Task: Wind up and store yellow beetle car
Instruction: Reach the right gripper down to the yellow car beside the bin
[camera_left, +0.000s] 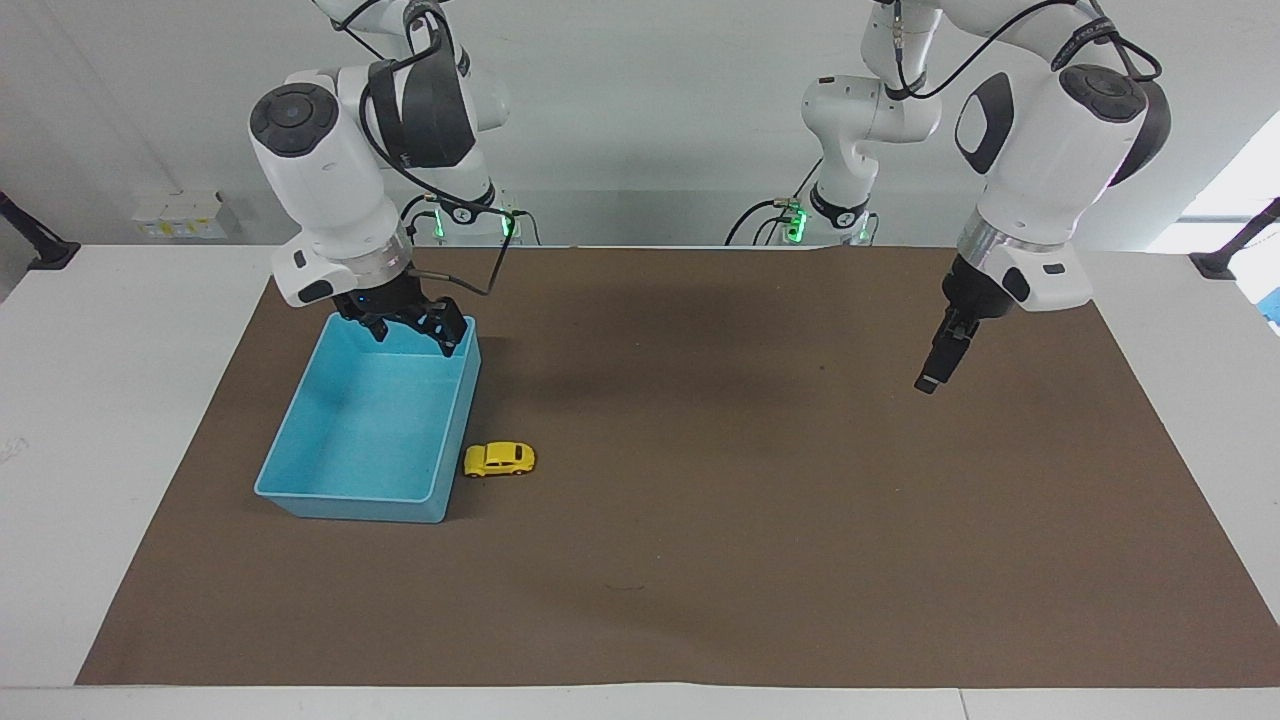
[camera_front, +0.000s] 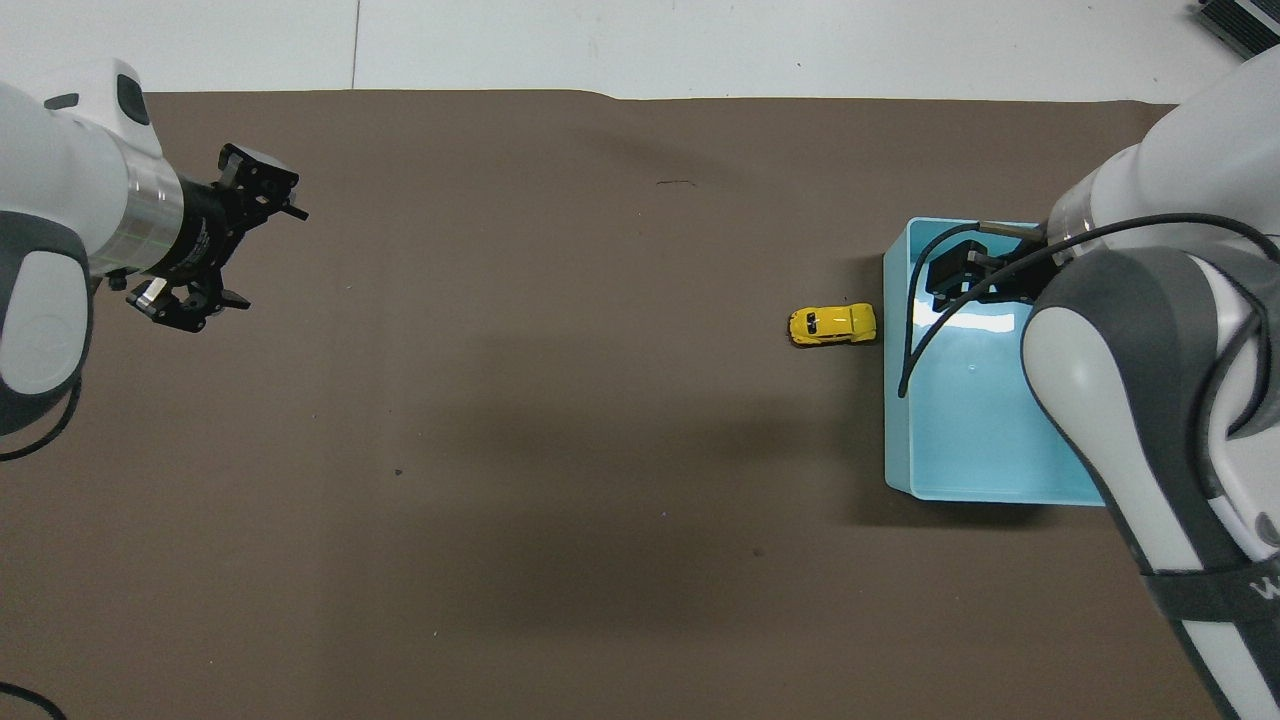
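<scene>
The yellow beetle car (camera_left: 499, 459) (camera_front: 832, 324) stands on the brown mat, close beside the blue bin (camera_left: 350, 508) (camera_front: 896, 420), by the bin's side wall that faces the left arm's end. It is near the bin corner farther from the robots. My right gripper (camera_left: 415, 342) (camera_front: 950, 278) is open and empty, hanging over the bin near that same wall. My left gripper (camera_left: 927, 380) (camera_front: 268, 258) is open and empty, raised over bare mat toward the left arm's end of the table, well away from the car.
The brown mat (camera_left: 700, 520) covers most of the white table. The blue bin has nothing in it. The right arm's forearm (camera_front: 1120, 400) hides part of the bin in the overhead view.
</scene>
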